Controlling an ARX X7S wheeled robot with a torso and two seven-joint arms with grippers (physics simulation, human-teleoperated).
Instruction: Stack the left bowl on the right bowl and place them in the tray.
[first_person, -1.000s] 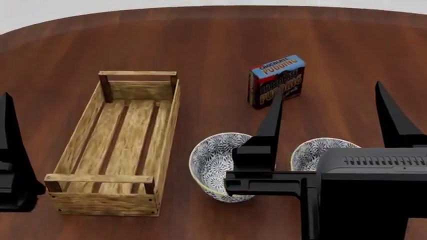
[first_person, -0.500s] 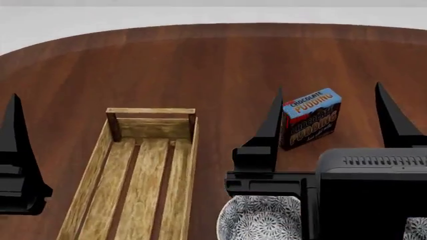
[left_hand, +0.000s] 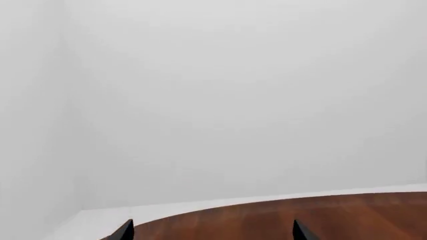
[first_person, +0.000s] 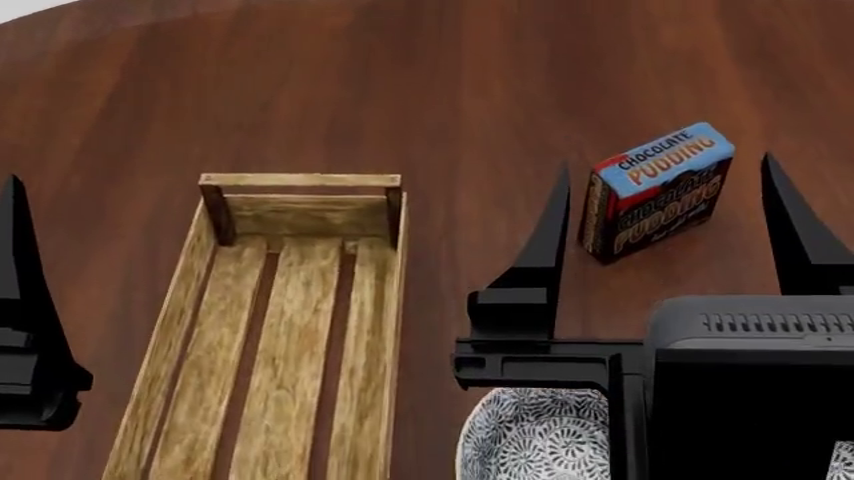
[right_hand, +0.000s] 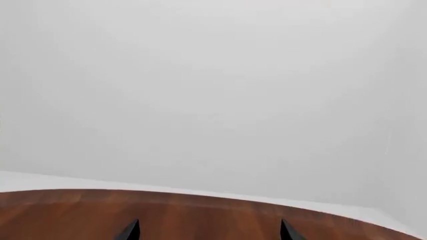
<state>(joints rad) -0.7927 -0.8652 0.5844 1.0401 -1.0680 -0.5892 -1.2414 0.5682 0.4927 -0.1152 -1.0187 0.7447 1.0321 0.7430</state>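
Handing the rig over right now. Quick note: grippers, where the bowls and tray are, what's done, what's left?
Right gripper: open, empty, raised over the table near the pudding box.
Left gripper: open, empty, at the head view's left edge.
Tray: what shows of it is empty.
One bowl shows at the head view's bottom edge, right of the tray, partly behind the right arm; a sliver of another bowl at the bottom right corner. Can't tell rims.
Done: nothing. Left: grasp, stack, tray.

On the table (first_person: 400, 90) before me, the tray (first_person: 267, 330) lies left, the pudding box (first_person: 661, 190) far right; one bowl (first_person: 541, 440) sits nearest, just right of the tray.
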